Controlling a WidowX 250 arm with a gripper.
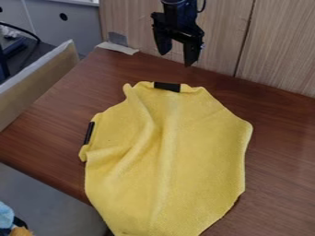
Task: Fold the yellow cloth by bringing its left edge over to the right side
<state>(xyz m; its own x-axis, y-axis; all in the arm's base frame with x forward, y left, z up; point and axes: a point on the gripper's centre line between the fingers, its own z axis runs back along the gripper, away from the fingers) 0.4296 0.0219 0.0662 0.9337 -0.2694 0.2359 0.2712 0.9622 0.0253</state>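
My black gripper [177, 57] hangs at the top of the view, above the back edge of the brown table, with its two fingers spread apart and nothing between them. Below it, not touching it, a yellow cloth [190, 152] lies over the middle of the table, with folds running down its left half. A black strip [167, 86] sits on the cloth's top edge, nearest the gripper. Another dark strip [89, 133] is at its left edge. The cloth's lower end reaches the bottom of the view.
The brown table [283, 152] extends to both sides of the cloth. A wood-grained panel [277, 50] stands along its back edge. Grey and pale tape [118, 44] is at the back left corner. A cardboard-like board [37, 87] borders the left side.
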